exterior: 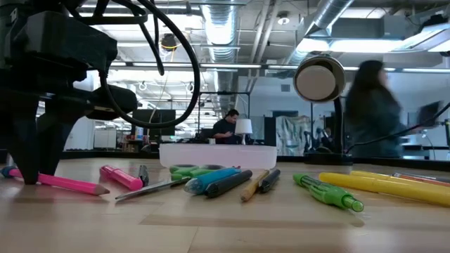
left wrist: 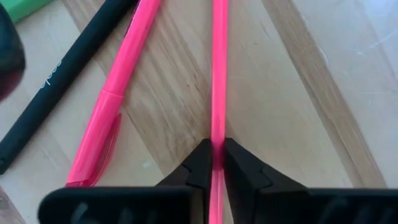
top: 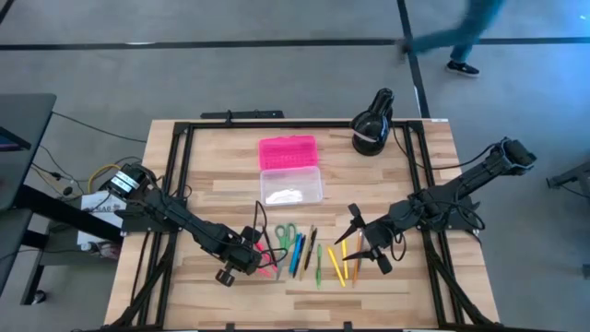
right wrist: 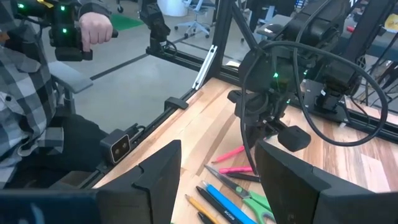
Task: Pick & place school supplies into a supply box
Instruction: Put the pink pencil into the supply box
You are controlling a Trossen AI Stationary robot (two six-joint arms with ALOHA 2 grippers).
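— Gripping what? Left gripper [left wrist: 217, 155] is clenched on a thin pink pencil [left wrist: 219, 74] lying on the table [top: 212, 184].
— Any writing? Black pen's [left wrist: 59, 78] print is unreadable. Right gripper [top: 361, 242] hangs spread wide.

A: What fills the frame's lower edge?
B: The right gripper [right wrist: 217, 180], fingers spread wide (nothing between them).
A: Beyond it?
B: At centre, the left gripper [right wrist: 264, 127] over pink pens [right wrist: 231, 153]; scissors [right wrist: 245, 193] lower right; a person's hand [right wrist: 94, 28] upper left.

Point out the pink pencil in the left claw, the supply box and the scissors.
Pink pencil [left wrist: 219, 74], left wrist view, mid shaft.
Supply box [top: 287, 151], high view, pink lid.
Scissors [top: 286, 233], high view, green handles.
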